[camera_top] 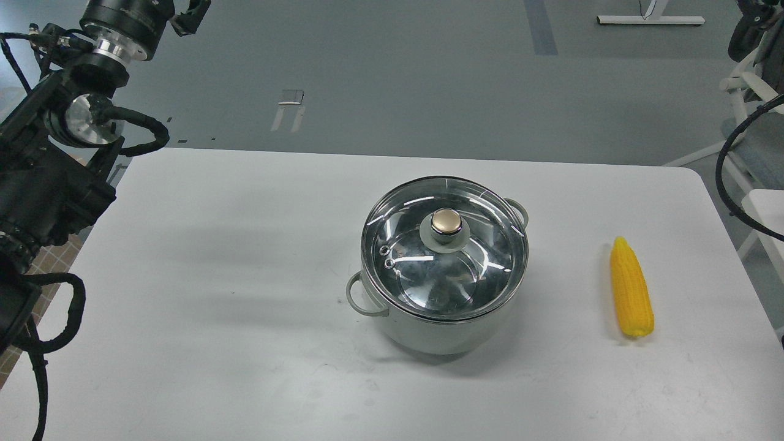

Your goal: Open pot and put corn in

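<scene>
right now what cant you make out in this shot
Head view only:
- Left gripper: cut off by the top edge, open or shut unclear.
- Right gripper: out of frame; only cable and a dark bit of the arm at the right edge.
- Pot inside: glare on the glass lid hides the contents.
- Corn underside: faces the table.

One head view looks forward and steeply down from close range onto the white table (pixel 245 306); the pot (pixel 444 331) sits near centre, grey floor toward twelve o'clock.

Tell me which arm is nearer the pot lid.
Left. The left arm is up at the table's far-left corner, well away from the lid. The right arm is barely in view; neither claw shows.
</scene>
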Motion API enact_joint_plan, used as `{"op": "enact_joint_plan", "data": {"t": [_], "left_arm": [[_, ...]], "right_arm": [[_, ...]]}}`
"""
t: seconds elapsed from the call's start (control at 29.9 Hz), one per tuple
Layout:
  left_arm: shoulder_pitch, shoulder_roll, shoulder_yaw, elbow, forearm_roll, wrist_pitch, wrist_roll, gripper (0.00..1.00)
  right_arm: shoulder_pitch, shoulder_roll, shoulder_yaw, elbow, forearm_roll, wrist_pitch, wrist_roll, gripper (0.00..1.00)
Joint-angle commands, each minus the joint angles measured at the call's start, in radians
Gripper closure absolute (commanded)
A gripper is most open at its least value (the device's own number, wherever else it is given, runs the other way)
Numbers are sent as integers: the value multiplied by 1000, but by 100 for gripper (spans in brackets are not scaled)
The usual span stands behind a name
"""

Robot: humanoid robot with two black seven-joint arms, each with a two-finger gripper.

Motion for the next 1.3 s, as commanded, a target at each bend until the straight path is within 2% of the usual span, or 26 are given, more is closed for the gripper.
{"op": "enact_joint_plan", "data": {"t": [0.0,0.43,0.64,0.8,0.9,1.07,1.27], "left_arm": [[5,3,3,-3,2,0,2,2],[4,12,3,-7,-3,0,13,2],[10,23,8,-50,5,0,7,2],[20,118,74,-191,115,9,3,3],[25,210,120,-343,224,38,2,3],[48,336,163,-615,504,90,1,4],[71,341,166,-860,941,98,1,11]], "right_arm": [[6,5,-50,6,0,-43,5,0],[16,6,-47,3,2,-26,2,0],[17,3,35,-6,3,-30,7,0],[5,5,33,5,7,15,5,0],[-30,0,42,14,10,72,7,0],[-82,-5,44,45,10,79,7,0],[-130,-9,74,91,10,72,11,0]]}}
